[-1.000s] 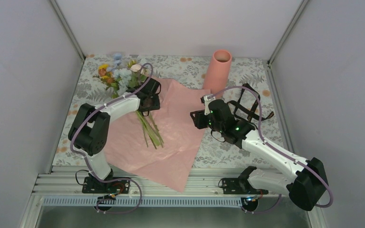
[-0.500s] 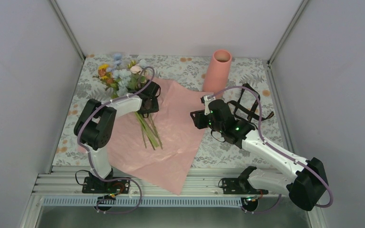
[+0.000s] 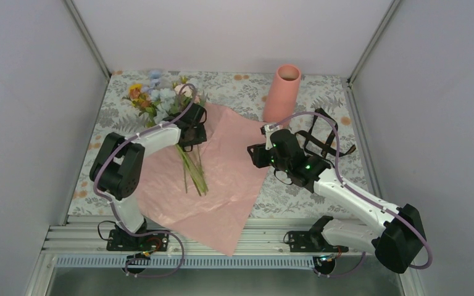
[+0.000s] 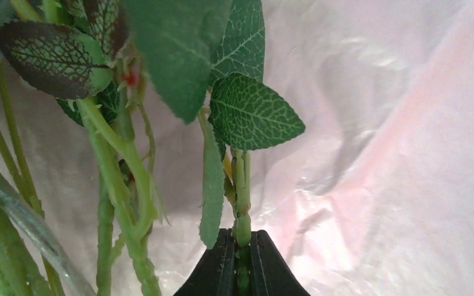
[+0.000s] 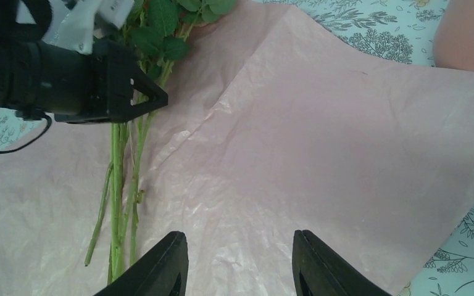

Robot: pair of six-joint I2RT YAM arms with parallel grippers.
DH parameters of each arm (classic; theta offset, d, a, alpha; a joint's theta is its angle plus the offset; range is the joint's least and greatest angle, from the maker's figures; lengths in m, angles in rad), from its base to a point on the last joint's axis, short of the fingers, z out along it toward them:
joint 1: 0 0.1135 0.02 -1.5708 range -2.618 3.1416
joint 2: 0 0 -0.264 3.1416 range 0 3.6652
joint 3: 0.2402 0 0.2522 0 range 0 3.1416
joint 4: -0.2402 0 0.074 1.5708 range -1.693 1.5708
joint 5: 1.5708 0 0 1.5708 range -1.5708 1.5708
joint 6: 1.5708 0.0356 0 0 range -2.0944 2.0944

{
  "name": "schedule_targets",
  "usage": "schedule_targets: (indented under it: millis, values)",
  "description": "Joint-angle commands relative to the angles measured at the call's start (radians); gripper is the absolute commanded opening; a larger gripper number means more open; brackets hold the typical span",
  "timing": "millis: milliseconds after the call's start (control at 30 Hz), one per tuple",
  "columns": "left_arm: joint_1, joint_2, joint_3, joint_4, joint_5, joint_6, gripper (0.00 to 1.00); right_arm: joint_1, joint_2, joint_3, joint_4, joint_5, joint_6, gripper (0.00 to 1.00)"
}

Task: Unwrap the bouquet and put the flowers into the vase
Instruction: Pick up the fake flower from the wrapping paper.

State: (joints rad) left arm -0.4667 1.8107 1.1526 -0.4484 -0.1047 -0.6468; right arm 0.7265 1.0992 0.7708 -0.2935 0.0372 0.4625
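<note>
Moved: left gripper (image 4: 242, 245), half open before, now clamps one green stem (image 4: 242, 203); blooms nudged to the right.
Left fingers (image 4: 217, 272): we see them pinched shut on that stem, below its leaves.
Right gripper (image 5: 239, 246): fingers moderately apart, holding nothing, over the thin lilac-pink paper sheet (image 3: 228, 166).
Flowers: bunch of mixed artificial flowers (image 3: 159, 98) lying on the opened sheet, far left.
Vase: tall salmon-pink matte cylinder (image 3: 282, 91), upright beyond the sheet's far corner.

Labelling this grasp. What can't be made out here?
- Top view: where the left pincer grips, hidden under its own body.
- Left wrist view: blooms of the flowers, cut off by the top edge.
- Right wrist view: most of the vase, cut by the corner.
</note>
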Motion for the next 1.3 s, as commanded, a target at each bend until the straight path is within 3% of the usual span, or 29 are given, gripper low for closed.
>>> schedule_targets:
  millis: [0,200,500,967,1267]
  values:
    - [0.000,-0.070,0.016,0.002,0.052,-0.006,0.03,0.014,-0.001,0.024,0.000,0.001,0.001,0.45]
    - [0.005,-0.185,-0.009,0.002,0.137,-0.022,0.02,0.014,-0.016,0.031,0.000,0.003,0.012,0.45]
    - [0.019,-0.340,-0.143,0.131,0.312,-0.024,0.03,0.015,-0.026,0.044,0.041,-0.048,0.048,0.48]
    - [0.016,-0.587,-0.284,0.302,0.475,0.178,0.02,0.016,-0.058,0.041,0.254,-0.188,0.207,0.55]
    - [0.007,-0.737,-0.356,0.412,0.705,0.241,0.02,0.016,-0.015,0.089,0.409,-0.308,0.273,0.56]
